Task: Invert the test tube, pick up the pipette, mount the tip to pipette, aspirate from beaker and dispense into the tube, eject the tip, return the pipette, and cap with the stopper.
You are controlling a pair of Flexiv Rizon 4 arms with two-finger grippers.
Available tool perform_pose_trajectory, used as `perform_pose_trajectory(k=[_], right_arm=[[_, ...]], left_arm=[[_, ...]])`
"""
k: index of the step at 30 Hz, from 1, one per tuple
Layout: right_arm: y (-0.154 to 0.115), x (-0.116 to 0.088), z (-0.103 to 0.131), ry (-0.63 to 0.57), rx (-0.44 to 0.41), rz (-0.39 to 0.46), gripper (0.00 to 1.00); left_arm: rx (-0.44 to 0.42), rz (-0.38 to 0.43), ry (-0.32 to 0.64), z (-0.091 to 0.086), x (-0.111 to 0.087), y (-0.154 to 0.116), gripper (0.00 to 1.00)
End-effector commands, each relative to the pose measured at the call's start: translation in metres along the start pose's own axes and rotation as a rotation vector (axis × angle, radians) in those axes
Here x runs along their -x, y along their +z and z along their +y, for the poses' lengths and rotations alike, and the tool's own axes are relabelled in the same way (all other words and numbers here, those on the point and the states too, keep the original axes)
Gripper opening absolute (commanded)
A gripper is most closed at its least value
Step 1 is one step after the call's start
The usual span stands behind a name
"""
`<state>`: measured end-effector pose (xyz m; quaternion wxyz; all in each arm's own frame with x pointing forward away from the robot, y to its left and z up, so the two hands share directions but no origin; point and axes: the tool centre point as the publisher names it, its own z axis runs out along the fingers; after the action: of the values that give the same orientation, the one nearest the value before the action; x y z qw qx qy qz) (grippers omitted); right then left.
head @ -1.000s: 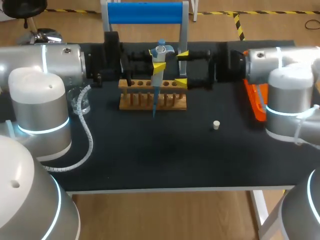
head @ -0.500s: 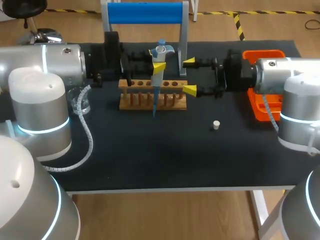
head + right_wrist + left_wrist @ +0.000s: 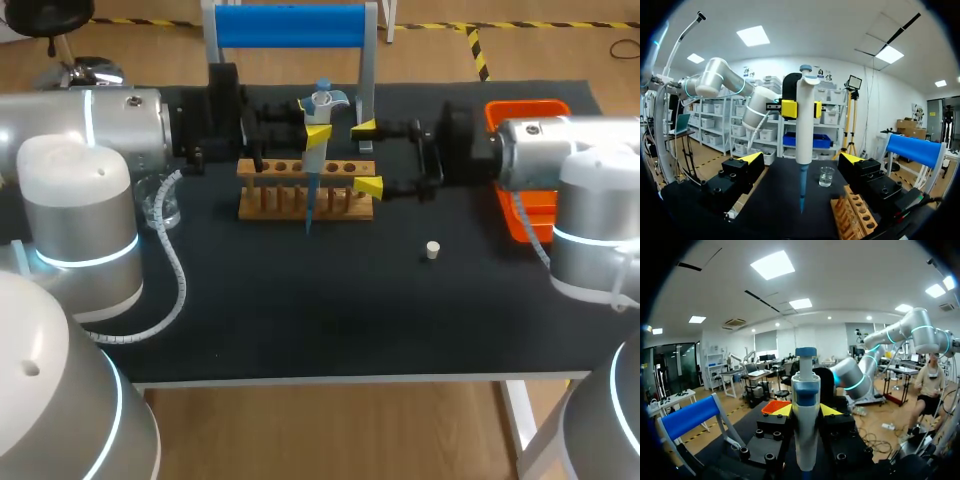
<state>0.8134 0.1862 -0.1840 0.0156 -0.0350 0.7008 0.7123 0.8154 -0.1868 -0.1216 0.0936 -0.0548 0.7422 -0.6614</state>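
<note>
The right gripper [image 3: 366,156], wide open and empty, has come back from 3 o'clock toward the pipette [image 3: 314,150], which the left gripper [image 3: 803,109] clamps; probably to assist.

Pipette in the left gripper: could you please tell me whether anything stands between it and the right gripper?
Nothing visible does. The pipette stands straight ahead of the right gripper, whose jaws are open; the wooden rack sits lower.

This is looking like a robotics lab. A left arm [image 3: 80,200] and a right arm [image 3: 600,200] are flanking a black-topped bench [image 3: 300,320]. A wooden test-tube rack [image 3: 305,195], a glass beaker [image 3: 163,205], a small stopper [image 3: 433,250] and an orange tray [image 3: 525,108] are sitting on it, and a pipette [image 3: 315,150] is hanging upright by the rack.
</note>
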Motion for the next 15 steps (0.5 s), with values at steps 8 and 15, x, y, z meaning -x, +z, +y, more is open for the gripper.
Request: perform_pose_trajectory(k=[8,15], right_arm=[[0.029,0.010,0.008,0.017,0.011,0.021,1.00],[0.040,0.008,0.010,0.031,0.015,0.020,1.00]], left_arm=[[-0.002,-0.004,0.001,0.000,0.000,0.001,0.00],[-0.002,-0.004,0.001,0.000,0.000,0.001,0.00]])
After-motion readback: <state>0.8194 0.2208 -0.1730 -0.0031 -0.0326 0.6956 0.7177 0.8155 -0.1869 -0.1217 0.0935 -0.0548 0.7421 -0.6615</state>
